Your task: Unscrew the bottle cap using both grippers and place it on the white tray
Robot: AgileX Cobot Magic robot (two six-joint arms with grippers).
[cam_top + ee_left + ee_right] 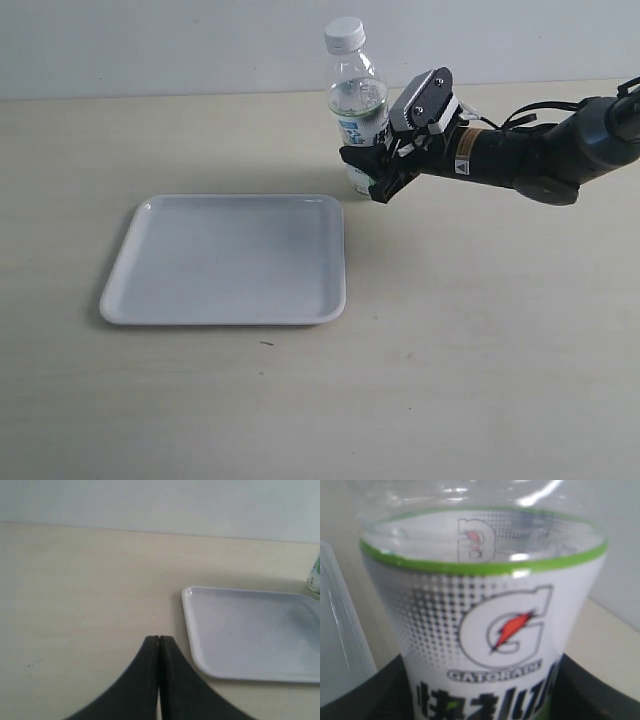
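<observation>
Right hand [370, 172]: reaches in from the right side of the exterior view on a black arm [540, 155] and is clamped on the lower body of the bottle [356, 105]. The right wrist view shows one dark jaw pressed against each flank of the label [490, 630], with no gap visible. The label carries a green band, a large "G" with a red-orange bolt, and dark lettering below. Bottle: upright on the pale worktop [480, 330], just beyond the far right corner of the white tray [225, 305], close to its rim; contact between the two cannot be told. Bottle cap [344, 34]: white, seated on the bottle's neck at the top, level, with neither hand on it. White tray: flat on the worktop to the left of the bottle in the exterior view, glossy, with rounded corners and a raised rim. Left hand [159, 639]: jaws pressed together with nothing between them, above bare worktop, with a rounded corner of the tray near it and a sliver of the bottle at the edge of its wrist view.
</observation>
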